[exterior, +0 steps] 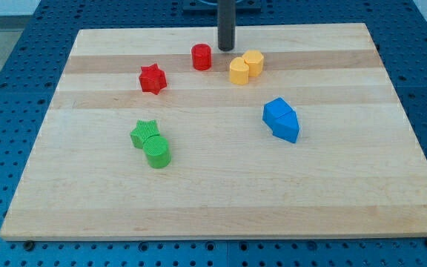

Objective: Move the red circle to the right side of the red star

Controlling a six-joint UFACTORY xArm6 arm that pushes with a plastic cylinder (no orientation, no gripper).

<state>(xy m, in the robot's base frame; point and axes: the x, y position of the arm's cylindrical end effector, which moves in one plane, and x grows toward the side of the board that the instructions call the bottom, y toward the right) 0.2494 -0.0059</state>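
Note:
The red circle (202,56) stands near the view's top middle of the wooden board (221,208). The red star (153,78) lies to its lower left, with a small gap between them. My tip (227,49) is at the board's top, just to the right of the red circle and slightly above it, not touching it as far as I can see.
Two yellow blocks (245,67) sit touching each other just right of the red circle. Two blue blocks lie touching at centre right. A green star (144,132) and a green circle (157,151) touch at centre left.

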